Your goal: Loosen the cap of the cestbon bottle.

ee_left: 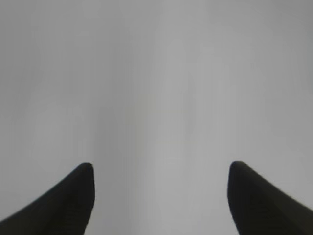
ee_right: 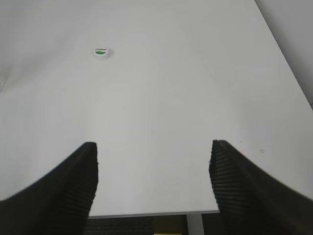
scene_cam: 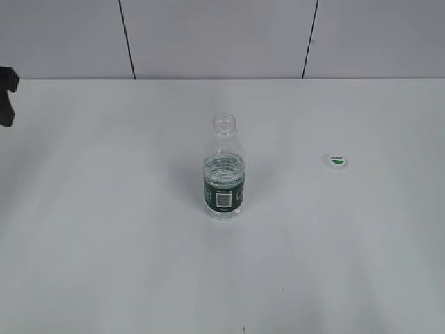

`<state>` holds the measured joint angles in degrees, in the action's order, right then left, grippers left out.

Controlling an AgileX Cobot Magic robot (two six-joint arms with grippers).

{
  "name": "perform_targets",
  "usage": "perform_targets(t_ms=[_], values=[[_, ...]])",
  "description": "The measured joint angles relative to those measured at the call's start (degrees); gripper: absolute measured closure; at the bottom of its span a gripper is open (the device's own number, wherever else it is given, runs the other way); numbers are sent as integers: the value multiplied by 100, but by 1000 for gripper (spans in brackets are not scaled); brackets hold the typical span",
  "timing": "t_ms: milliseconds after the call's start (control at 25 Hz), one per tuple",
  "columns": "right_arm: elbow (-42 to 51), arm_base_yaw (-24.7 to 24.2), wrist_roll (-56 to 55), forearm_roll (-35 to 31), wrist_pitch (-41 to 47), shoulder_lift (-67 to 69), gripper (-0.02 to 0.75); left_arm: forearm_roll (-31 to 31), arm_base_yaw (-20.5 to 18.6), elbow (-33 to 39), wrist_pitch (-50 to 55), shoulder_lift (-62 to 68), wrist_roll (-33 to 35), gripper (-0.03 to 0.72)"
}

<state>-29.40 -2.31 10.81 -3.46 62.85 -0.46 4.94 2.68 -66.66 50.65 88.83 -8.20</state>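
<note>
The cestbon bottle (scene_cam: 224, 174) stands upright at the middle of the white table, clear with a dark green label band and barcode patch; its neck is open, with no cap on it. The white cap (scene_cam: 336, 161) with a green mark lies on the table to the bottle's right, and also shows far off in the right wrist view (ee_right: 101, 52). My left gripper (ee_left: 161, 169) is open and empty over bare table; a dark part of it shows at the far left edge of the exterior view (scene_cam: 7, 94). My right gripper (ee_right: 154, 149) is open and empty near the table's front edge, outside the exterior view.
The white table (scene_cam: 104, 229) stretches to a grey panelled wall (scene_cam: 222, 35) at the back. The right wrist view shows the table's front edge (ee_right: 146, 213) and its right edge (ee_right: 288, 63).
</note>
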Motion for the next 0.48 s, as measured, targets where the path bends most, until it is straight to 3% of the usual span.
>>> perform_targets(t_ms=[200, 480], values=[[0, 0, 0, 0, 0, 0, 193, -24, -243, 0, 545, -292, 10, 173], [0, 0, 6, 0, 0, 0, 193, -11, -255, 105, 1554, -836, 100, 172]])
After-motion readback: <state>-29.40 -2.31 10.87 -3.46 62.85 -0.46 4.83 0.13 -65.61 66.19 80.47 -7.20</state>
